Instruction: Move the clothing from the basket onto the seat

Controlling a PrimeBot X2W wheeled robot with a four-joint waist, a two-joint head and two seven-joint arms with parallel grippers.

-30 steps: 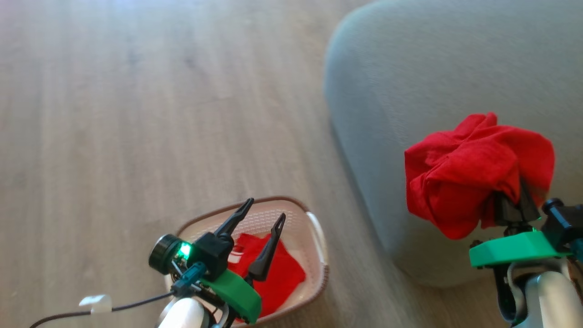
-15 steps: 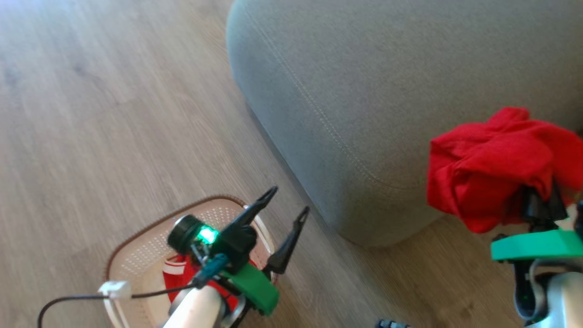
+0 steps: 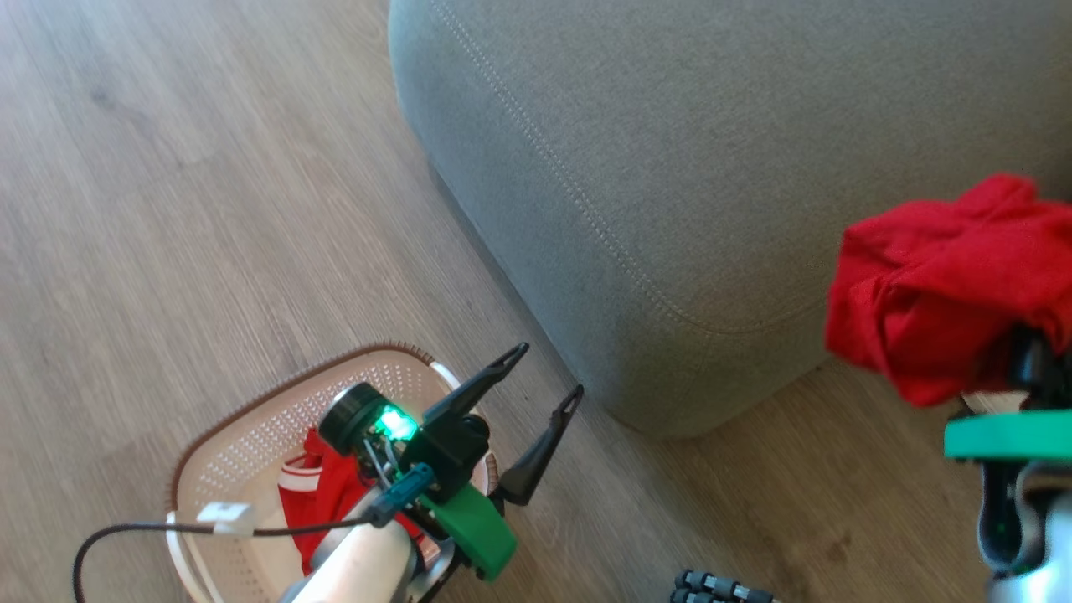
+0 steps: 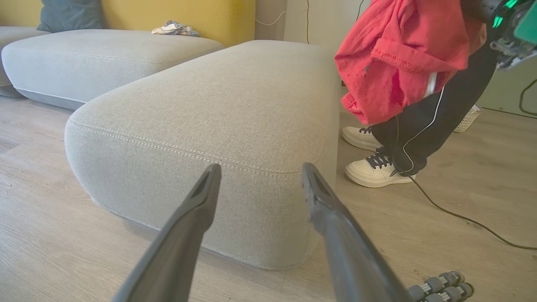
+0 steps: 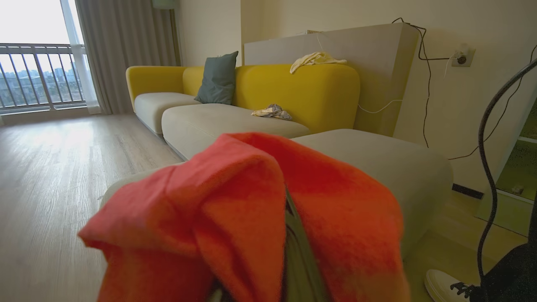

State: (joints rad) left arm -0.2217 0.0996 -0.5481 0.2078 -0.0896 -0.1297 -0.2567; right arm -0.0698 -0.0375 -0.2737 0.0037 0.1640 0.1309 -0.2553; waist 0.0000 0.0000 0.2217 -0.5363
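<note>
Now the right gripper (image 3: 1027,362) clamps a crumpled red garment (image 3: 938,285) beside the rounded grey fabric seat (image 3: 670,167), left gripper (image 3: 550,369) splayed empty near the perforated basket (image 3: 251,427).

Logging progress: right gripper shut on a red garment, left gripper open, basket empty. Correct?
Not quite: the basket is not empty. The head view shows a second red garment with white trim lying in it. The rest holds: right gripper shut on the other red garment, left gripper open.
</note>
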